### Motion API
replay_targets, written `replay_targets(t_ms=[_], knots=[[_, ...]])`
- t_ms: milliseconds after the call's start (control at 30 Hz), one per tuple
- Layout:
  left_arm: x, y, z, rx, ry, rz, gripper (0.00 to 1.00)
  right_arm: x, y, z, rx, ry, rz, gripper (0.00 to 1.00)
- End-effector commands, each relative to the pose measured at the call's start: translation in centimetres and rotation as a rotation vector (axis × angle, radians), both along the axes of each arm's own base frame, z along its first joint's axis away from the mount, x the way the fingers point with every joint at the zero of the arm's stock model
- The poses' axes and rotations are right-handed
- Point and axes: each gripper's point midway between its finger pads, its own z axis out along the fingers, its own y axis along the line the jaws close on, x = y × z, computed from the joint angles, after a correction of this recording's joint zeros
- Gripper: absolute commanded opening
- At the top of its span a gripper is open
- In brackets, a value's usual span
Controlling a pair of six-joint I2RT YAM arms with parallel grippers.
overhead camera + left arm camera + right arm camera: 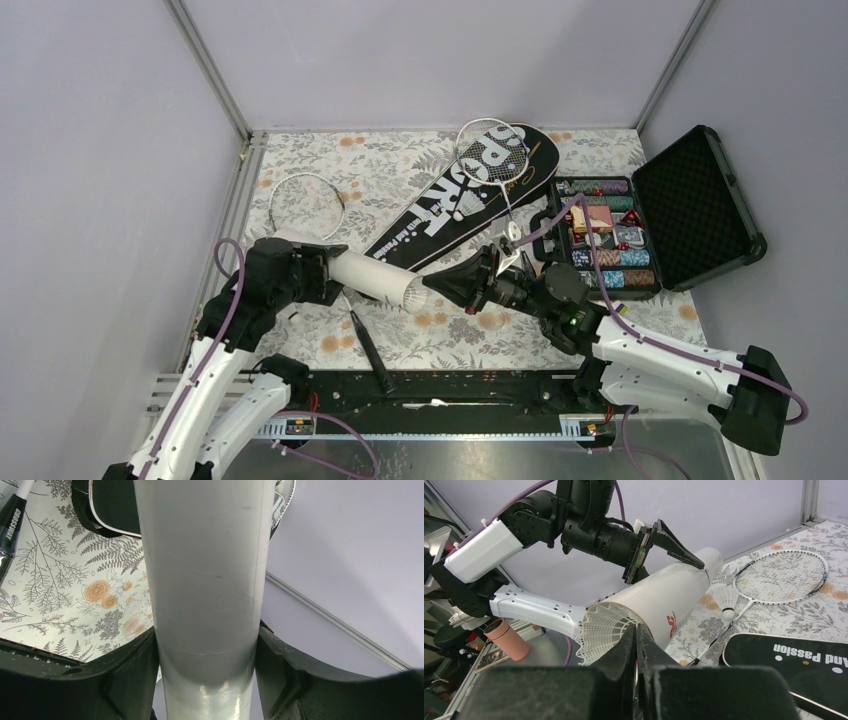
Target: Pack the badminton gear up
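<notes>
My left gripper (335,272) (207,640) is shut on the white cardboard tube (375,275) (205,555) (674,595) and holds it off the table, mouth toward the right. A shuttlecock (604,630) (415,293) sits in that mouth with its white skirt sticking out. My right gripper (430,285) (636,627) is shut, its tips against the skirt; nothing shows between the jaws. Another shuttlecock (726,602) lies on the cloth beside a racket (781,577) (305,205). A second racket (490,155) rests on the black "SPORT" bag (440,205) (794,667).
An open black case with coloured poker chips (640,225) stands at the right, close behind my right arm. The first racket's black handle (365,345) points at the table's near edge. A pink cylinder (506,640) lies off the table. Metal frame posts edge the floral cloth.
</notes>
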Motion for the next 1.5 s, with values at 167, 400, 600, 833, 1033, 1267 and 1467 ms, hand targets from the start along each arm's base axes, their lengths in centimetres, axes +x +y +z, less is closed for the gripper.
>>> replay_targets(t_ms=[167, 400, 600, 833, 1033, 1267, 1467], knots=[[1.0, -0.5, 3.4, -0.056, -0.083, 0.007, 0.32, 0.2, -0.8, 2.6, 0.061, 0.05, -0.062, 0.39], [0.4, -0.9, 3.5, -0.066, -0.088, -0.031, 0.32, -0.2, -3.1, 1.9, -0.001, 0.105, -0.114, 0.71], [0.3, -1.0, 3.3, -0.069, -0.087, -0.035, 0.32, 0.1, -2.2, -0.2, -0.176, 0.134, -0.101, 0.67], [0.3, -1.2, 3.3, -0.069, -0.084, -0.05, 0.32, 1.8, 0.1, -1.5, -0.208, 0.169, -0.124, 0.61], [0.3, -1.2, 3.0, -0.085, -0.067, -0.032, 0.31, 4.6, 1.9, -3.0, -0.224, 0.18, -0.234, 0.52], [0.8, -1.2, 3.2, -0.081, -0.059, -0.025, 0.31, 5.8, 2.6, -2.7, -0.182, 0.193, -0.317, 0.57], [1.1, -0.5, 2.7, -0.052, -0.065, 0.013, 0.31, 5.0, 1.9, -3.1, -0.174, 0.21, -0.302, 0.69]])
